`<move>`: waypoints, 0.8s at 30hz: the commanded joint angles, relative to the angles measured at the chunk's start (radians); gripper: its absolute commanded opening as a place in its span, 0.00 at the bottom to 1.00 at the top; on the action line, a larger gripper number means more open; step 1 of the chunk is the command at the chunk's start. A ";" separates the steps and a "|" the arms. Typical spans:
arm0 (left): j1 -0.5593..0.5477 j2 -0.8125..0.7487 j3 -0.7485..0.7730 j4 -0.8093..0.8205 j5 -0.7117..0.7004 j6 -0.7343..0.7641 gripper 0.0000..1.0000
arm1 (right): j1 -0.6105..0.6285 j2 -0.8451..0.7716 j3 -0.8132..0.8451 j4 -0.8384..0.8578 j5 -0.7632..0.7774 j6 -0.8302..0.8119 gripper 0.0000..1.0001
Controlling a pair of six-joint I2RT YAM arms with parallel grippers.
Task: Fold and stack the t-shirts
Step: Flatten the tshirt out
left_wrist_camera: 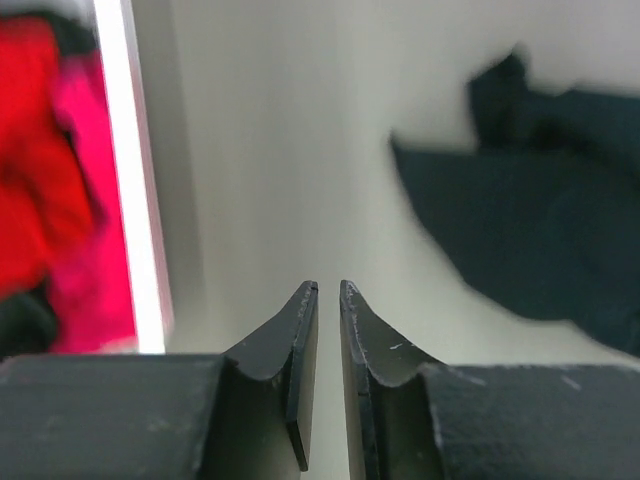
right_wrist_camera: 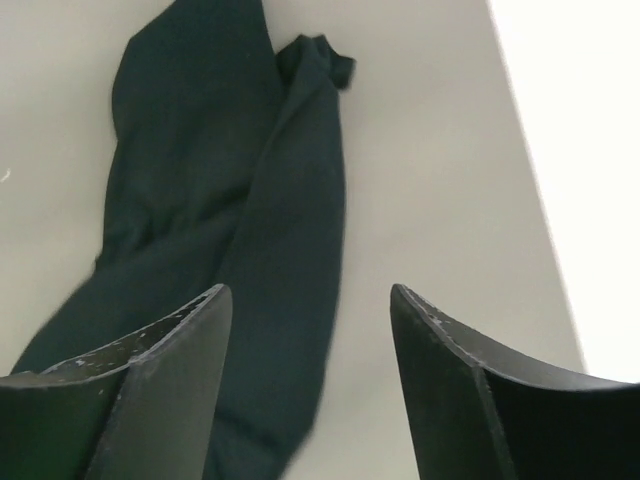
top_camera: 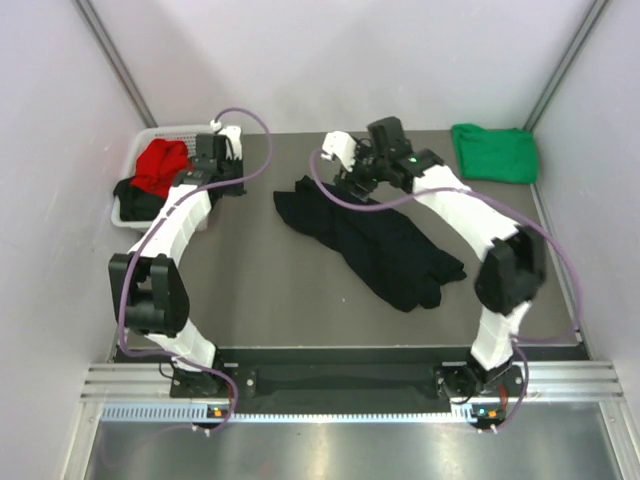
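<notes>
A large black t-shirt (top_camera: 375, 240) lies crumpled in a long diagonal strip across the middle of the table; it also shows as the black t-shirt (right_wrist_camera: 220, 180) and, blurred, as the black t-shirt (left_wrist_camera: 540, 230). A green t-shirt (top_camera: 495, 152) lies folded at the back right. A red t-shirt (top_camera: 162, 165) and a dark one (top_camera: 135, 192) sit in the basket (top_camera: 132, 218), with a pink one (left_wrist_camera: 90, 220) beside the red t-shirt (left_wrist_camera: 35, 170). My left gripper (left_wrist_camera: 328, 285) hovers between basket and black shirt, its jaws barely apart and empty. My right gripper (right_wrist_camera: 310, 290) stands partly open above the shirt's far end, holding nothing.
The white basket's rim (left_wrist_camera: 130, 180) runs just left of my left gripper (top_camera: 228, 183). My right gripper (top_camera: 345, 180) is at the back of the table (top_camera: 260, 280), near its far edge (right_wrist_camera: 530, 150). White walls close in the left, right and back.
</notes>
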 commanded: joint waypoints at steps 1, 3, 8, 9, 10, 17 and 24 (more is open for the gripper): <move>0.013 -0.094 -0.084 -0.009 0.063 -0.096 0.19 | 0.002 0.173 0.173 0.005 -0.092 0.061 0.64; 0.019 -0.116 -0.128 0.001 0.054 -0.096 0.19 | 0.008 0.270 0.261 -0.007 -0.109 0.068 0.63; 0.036 -0.177 -0.191 0.007 0.059 -0.090 0.20 | 0.033 0.408 0.402 0.005 -0.117 0.122 0.64; 0.040 -0.184 -0.210 0.010 0.062 -0.087 0.19 | 0.037 0.445 0.440 0.007 -0.115 0.125 0.65; 0.042 -0.196 -0.217 0.008 0.063 -0.086 0.20 | 0.040 0.462 0.457 0.007 -0.114 0.130 0.65; 0.066 -0.236 -0.265 0.008 0.074 -0.083 0.20 | 0.080 0.552 0.546 0.011 -0.102 0.133 0.68; 0.083 -0.236 -0.273 0.019 0.088 -0.091 0.21 | 0.097 0.609 0.550 0.019 -0.069 0.133 0.66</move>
